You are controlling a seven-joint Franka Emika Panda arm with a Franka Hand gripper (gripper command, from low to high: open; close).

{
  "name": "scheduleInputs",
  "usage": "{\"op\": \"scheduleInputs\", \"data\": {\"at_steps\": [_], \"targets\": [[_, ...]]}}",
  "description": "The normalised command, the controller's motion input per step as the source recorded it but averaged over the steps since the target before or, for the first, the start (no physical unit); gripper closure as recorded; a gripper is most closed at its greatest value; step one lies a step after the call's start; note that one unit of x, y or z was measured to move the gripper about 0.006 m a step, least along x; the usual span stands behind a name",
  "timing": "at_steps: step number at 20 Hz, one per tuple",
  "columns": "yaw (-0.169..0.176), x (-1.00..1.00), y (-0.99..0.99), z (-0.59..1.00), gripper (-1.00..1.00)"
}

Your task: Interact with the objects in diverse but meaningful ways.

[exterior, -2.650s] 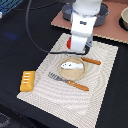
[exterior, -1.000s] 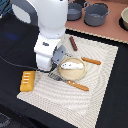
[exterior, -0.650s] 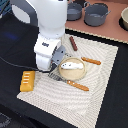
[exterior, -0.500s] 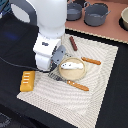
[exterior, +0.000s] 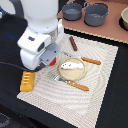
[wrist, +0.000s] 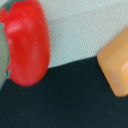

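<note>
Both views: red tomato partly obscured

Bulky white Franka arm, rounded glossy casings, grey joint face, black cable

Soft, even light, both views blurred, wrist close-up perhaps the more out of focus.

A fish piece lies on a plate atop a placemat. A sausage sits behind; a bread block sits at the exterior view's left.
</note>
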Motion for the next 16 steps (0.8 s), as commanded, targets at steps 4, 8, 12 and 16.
{"op": "scheduleInputs", "data": {"at_steps": [4, 8, 12, 16], "targets": [[-0.203, -0.31, -0.38, 0.00, -1.00], [-0.128, -0.17, -0.41, -0.06, -1.00], [-0.088, -0.21, -0.41, -0.14, -1.00], [-0.072, -0.12, -0.32, -0.31, -1.00]]}}
